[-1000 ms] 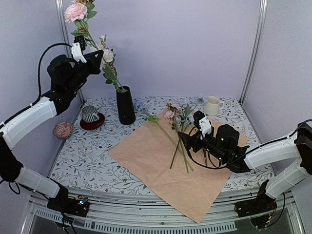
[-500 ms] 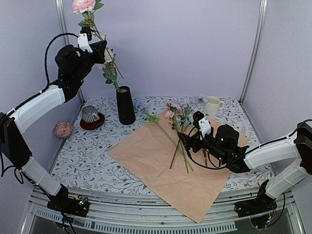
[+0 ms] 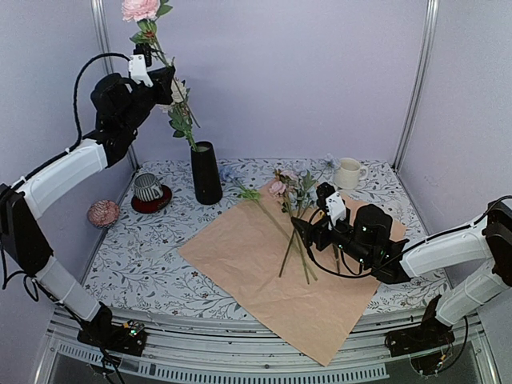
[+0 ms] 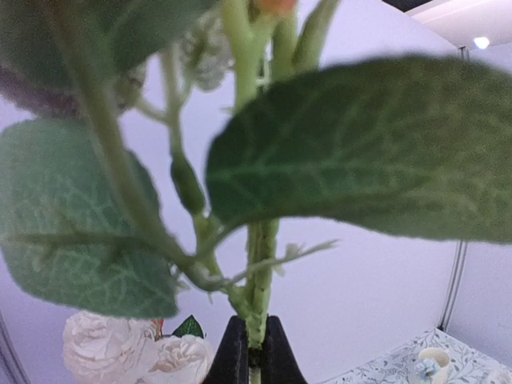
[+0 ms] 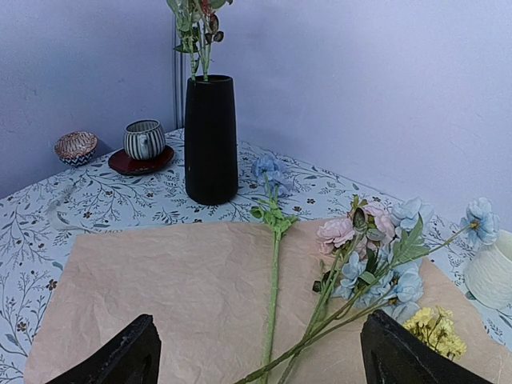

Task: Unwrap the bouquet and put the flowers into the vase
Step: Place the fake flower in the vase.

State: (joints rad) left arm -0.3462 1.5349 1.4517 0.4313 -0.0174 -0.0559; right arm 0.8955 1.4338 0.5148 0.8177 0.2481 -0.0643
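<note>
The table point(image 3: 144, 256), covered in a leaf-printed cloth, fills the booth; across its middle the tan wrapping paper point(image 3: 256, 264) lies spread open and flat, one corner hanging over the near edge; the left arm reaches high over the back left corner, and its left gripper point(image 3: 160, 78) is pinched tight on a green stem point(image 4: 258, 264) topped by a pink bloom point(image 3: 140, 8); the right arm stretches low over the paper, its right gripper point(image 3: 302, 230) spread wide with nothing between the fingers, just beside the loose stems; the black vase point(image 3: 206, 172) stands upright at the back left, just off the paper's far corner, with leafy stems rising from its mouth towards the raised gripper; the remaining flowers point(image 3: 292, 216), pink, blue and yellow, lie on the paper with their heads towards the back wall; a cream mug point(image 3: 348, 172) sits at the back right; a striped cup point(image 3: 147, 186) rests on a red saucer point(image 3: 152, 202) left of the vase; a small patterned bowl point(image 3: 103, 213) sits nearest the left wall.
</note>
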